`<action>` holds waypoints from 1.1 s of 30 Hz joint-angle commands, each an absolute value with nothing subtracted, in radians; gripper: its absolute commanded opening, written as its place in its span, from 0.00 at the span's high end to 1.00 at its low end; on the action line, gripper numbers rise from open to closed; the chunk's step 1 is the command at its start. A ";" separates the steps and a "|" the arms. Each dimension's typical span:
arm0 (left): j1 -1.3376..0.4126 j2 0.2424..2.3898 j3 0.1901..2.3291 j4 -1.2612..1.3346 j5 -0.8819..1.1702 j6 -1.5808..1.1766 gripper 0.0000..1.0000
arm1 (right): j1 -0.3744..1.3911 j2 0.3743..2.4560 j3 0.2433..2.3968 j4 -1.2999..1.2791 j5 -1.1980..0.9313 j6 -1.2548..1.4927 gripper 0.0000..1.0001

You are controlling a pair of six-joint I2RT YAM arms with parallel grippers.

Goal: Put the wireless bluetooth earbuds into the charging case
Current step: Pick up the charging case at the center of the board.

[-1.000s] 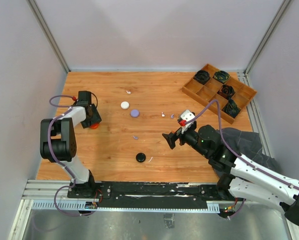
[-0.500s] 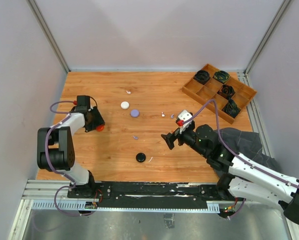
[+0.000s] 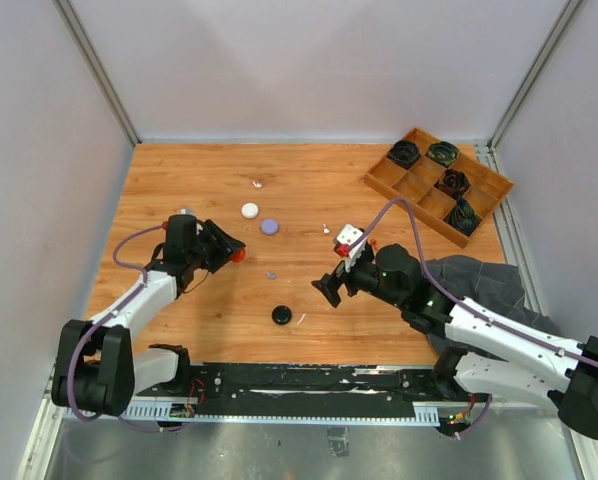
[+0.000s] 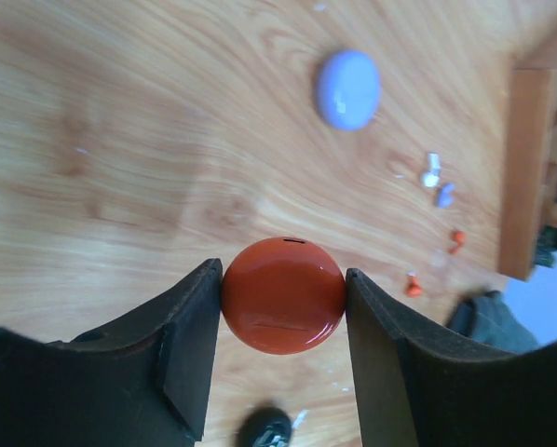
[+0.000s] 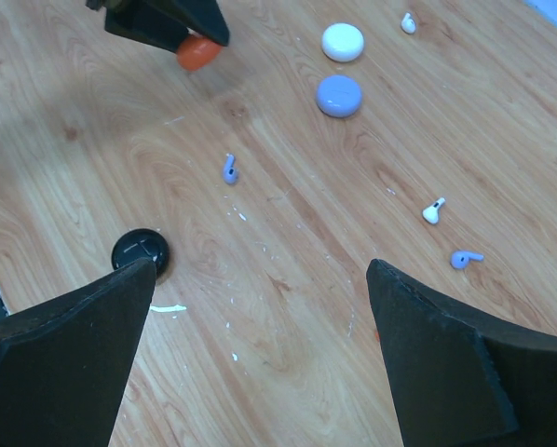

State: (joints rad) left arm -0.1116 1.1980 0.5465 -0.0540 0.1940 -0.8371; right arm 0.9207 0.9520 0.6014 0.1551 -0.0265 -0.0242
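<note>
My left gripper [image 4: 283, 279] is shut on a round red-orange charging case [image 4: 283, 293], lid closed, held above the wood left of centre [image 3: 238, 255]. Two red-orange earbuds [image 4: 414, 284] lie ahead of it, beside a white earbud [image 4: 431, 170] and a pale purple one [image 4: 444, 194]. My right gripper [image 5: 260, 270] hangs open over bare wood, nothing between its fingers. Under it lie a purple earbud [image 5: 230, 169], a white earbud [image 5: 433, 211] and another purple one [image 5: 465, 258]. A further white earbud [image 5: 408, 22] lies far off.
A white case [image 3: 250, 210] and a purple case [image 3: 270, 227] sit mid-table. A black case [image 3: 281, 315] lies near the front. A wooden divided tray [image 3: 382, 182] with black coiled bundles stands back right. Grey cloth [image 3: 484, 280] lies beside the right arm.
The left arm has swung from the table's left edge toward the middle, carrying the red-orange case. The right gripper has drifted left, still open.
</note>
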 commanded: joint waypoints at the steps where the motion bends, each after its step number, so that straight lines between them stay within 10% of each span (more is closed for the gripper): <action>1: -0.192 1.107 0.497 0.103 0.182 -1.039 0.62 | 0.928 0.962 0.645 0.193 -0.090 -0.041 0.03; 33: -0.592 1.033 0.433 0.487 -0.071 -1.539 0.70 | 0.930 1.354 0.616 1.003 0.080 0.046 0.19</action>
